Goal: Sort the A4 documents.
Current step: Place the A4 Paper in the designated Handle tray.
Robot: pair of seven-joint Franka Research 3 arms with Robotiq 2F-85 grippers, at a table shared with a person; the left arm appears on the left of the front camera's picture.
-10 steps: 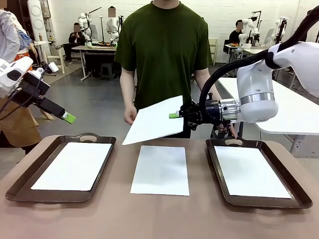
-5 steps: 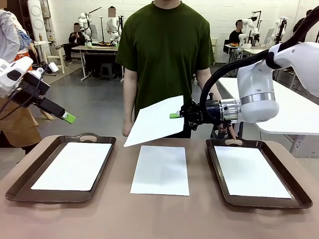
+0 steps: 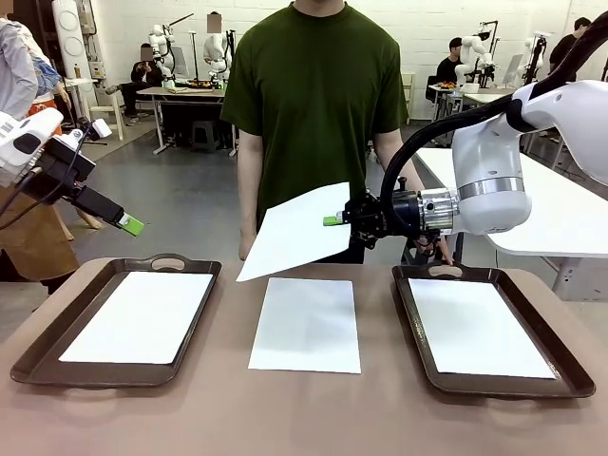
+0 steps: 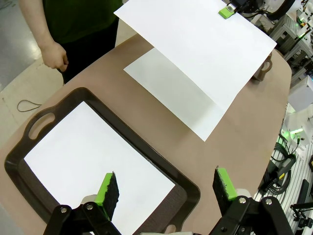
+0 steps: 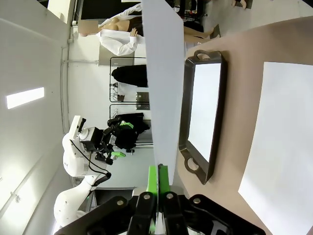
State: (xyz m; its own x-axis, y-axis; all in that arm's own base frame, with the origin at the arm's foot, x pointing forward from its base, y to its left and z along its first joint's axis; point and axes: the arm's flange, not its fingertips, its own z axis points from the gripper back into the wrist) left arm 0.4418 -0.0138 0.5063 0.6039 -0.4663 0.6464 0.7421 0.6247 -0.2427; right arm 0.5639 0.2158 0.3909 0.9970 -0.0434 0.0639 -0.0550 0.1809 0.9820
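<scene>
My right gripper (image 3: 332, 220) is shut on the right edge of one A4 document (image 3: 294, 233), holding it tilted in the air above the table's middle. The same sheet (image 5: 164, 73) runs edge-on from the right gripper (image 5: 158, 176) in the right wrist view. A second sheet (image 3: 307, 323) lies flat on the table below it. More sheets lie in the left tray (image 3: 142, 315) and the right tray (image 3: 478, 326). My left gripper (image 3: 131, 224) hangs open above the left tray's far left, its fingers (image 4: 110, 188) over that tray's sheet (image 4: 93, 161).
Two dark brown handled trays sit at the table's left (image 3: 38, 356) and right (image 3: 560, 361). A person in a green shirt (image 3: 313, 95) stands at the far side, one hand (image 3: 247, 249) hanging behind the held sheet's left corner.
The person's hand has left the held sheet's left edge and dropped to their side. The sheet's free corner has sagged slightly. Both arms stay still.
</scene>
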